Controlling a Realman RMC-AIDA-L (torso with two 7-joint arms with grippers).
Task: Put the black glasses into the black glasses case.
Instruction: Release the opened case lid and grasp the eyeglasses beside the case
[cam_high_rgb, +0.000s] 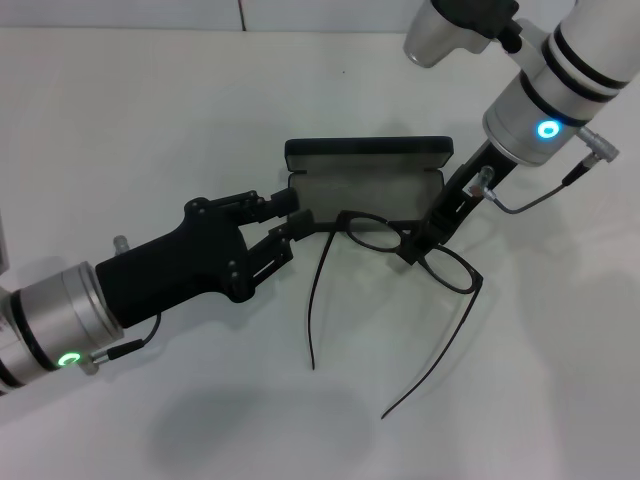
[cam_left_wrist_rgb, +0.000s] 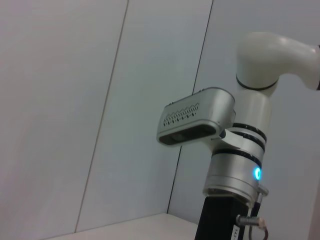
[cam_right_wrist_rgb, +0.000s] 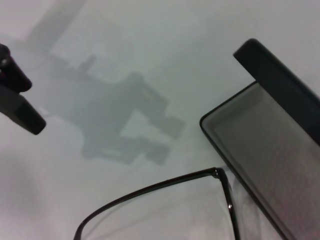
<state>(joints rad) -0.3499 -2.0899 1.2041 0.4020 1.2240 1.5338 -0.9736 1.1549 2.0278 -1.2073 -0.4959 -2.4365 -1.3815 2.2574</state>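
Right gripper pinches the glasses at the bridge, probably so the frame rides level toward the case just behind it. Left gripper hovers well above the table, clear of the frame, fingers narrow; it grips nothing. Glasses: thin, black, temples splayed open and trailing away from the case, which lies open, grey-lined.

A plain white tabletop spreads under and around both sets of jaws, carrying soft grey shadows beneath them. Behind the jaws, past the tabletop's far edge, stands a pale panelled wall with thin dark vertical seams running down it.
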